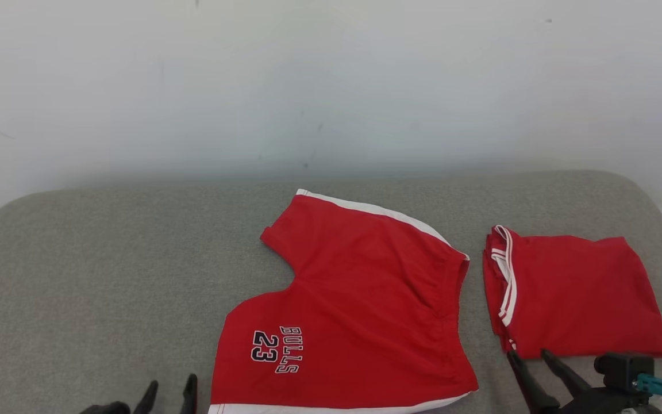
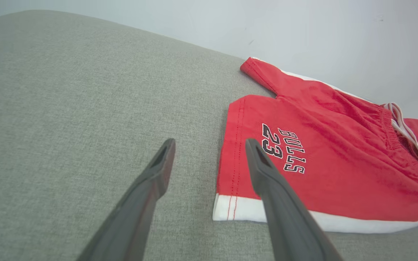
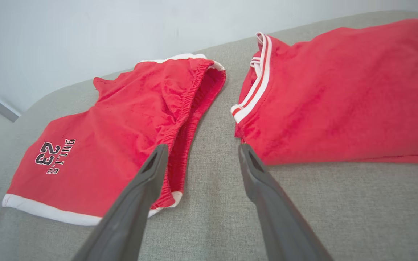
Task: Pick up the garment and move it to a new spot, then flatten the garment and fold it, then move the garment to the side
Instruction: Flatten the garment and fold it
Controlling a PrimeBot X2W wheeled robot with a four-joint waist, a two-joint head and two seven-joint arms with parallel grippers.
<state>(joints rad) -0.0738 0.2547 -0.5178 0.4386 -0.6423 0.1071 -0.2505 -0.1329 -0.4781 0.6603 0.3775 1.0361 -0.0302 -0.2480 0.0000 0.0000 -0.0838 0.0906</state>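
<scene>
Grey cushion point(image 1: 78, 259) bears red shorts point(image 1: 354, 305); low beside them, left fingers point(image 2: 263, 177) and right fingers point(image 3: 256, 177) spread, empty.

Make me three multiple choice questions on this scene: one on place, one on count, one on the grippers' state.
1. Where does the folded red garment with white stripes lie from the flat red shorts printed BULLS 23? A: robot's right; B: robot's left; C: on top.
2. How many red garments lie on the grey fabric surface? A: one; B: two; C: three.
3. The left gripper and right gripper are: A: both shut; B: both open, empty; C: holding the shorts.
Answers: A, it sits past the shorts' waistband; B, shorts plus folded piece; B, jaws spread, gripping nothing.
</scene>
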